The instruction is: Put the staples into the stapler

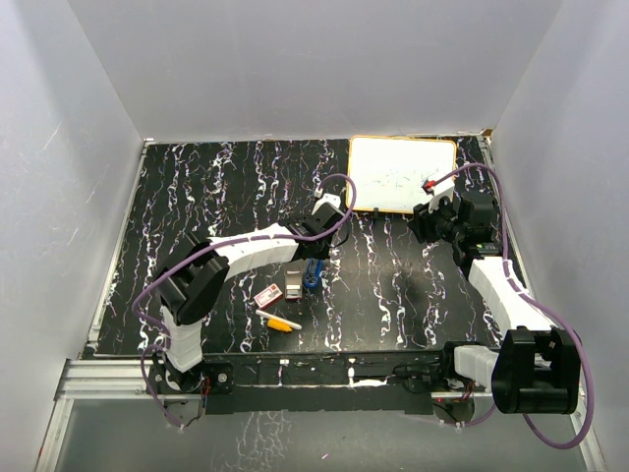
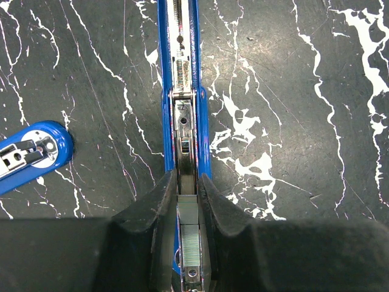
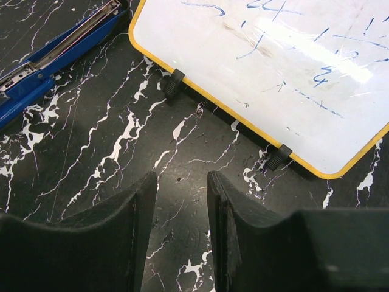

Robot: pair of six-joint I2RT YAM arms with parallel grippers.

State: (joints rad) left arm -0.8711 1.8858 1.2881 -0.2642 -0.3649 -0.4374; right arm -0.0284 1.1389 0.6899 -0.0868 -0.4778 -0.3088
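Left of centre on the black marbled tabletop (image 1: 216,197) there's the little red-and-white staple box (image 1: 266,295) lying flat, with the yellow-and-white marker (image 1: 279,322) just in front of it, closer to the arm bases. Just right of the box is the blue stapler (image 1: 313,275), open with its metal channel facing up. The left arm (image 1: 251,246) reaches across to it and the left jaws sit right on that channel. In the left wrist view the two black fingers (image 2: 149,213) are pressed in tight on either side of a silvery-grey staple strip (image 2: 189,234) lying in the channel, so they look to be pinching the strip itself, with the spring rail running on ahead of the tips. A blue rounded end with a metal plate (image 2: 33,152) lies off to the left of the channel, not touching it; can't tell if it belongs to the same stapler. Further right, a yellow-framed whiteboard (image 1: 403,174) with blue scribbles lies at the back of the tabletop. The right jaws hover just beside its near edge, spread partway with only bare tabletop between the fingers (image 3: 137,219), well apart from the stapler.
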